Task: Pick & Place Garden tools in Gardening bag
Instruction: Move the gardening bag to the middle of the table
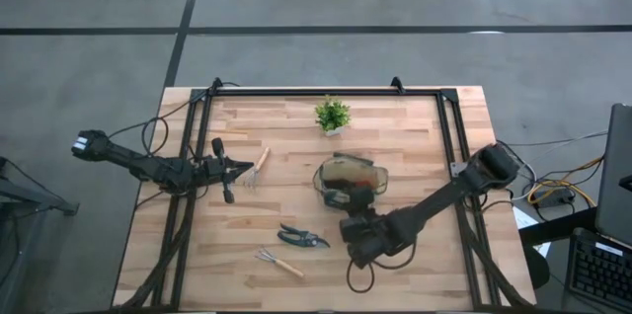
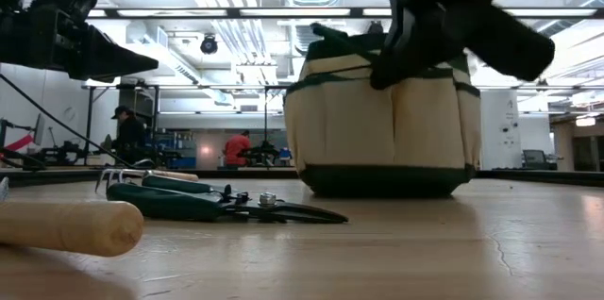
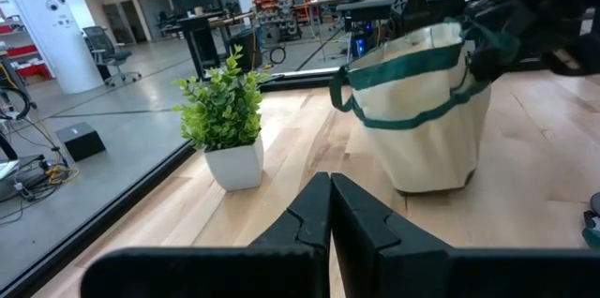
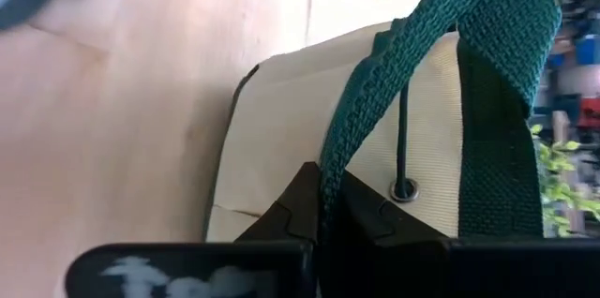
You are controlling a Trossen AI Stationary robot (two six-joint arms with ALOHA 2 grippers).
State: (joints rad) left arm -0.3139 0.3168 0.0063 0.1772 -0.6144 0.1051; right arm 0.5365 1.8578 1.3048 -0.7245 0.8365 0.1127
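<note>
Tabletop holds one bag [image 1: 351,182], two rakes [image 1: 258,168] (seemingly), one shears [image 1: 301,238].

The table [image 1: 395,156] is being viewed from straight overhead and level from its surface, while the bag [image 2: 377,130] is being framed by both wrist cameras, the right one very close.

gardening bag [image 2: 377,140] upright mid-table | pruning shears [image 2: 217,206] lying left | wooden handle [image 2: 71,227] nearest camera
</note>
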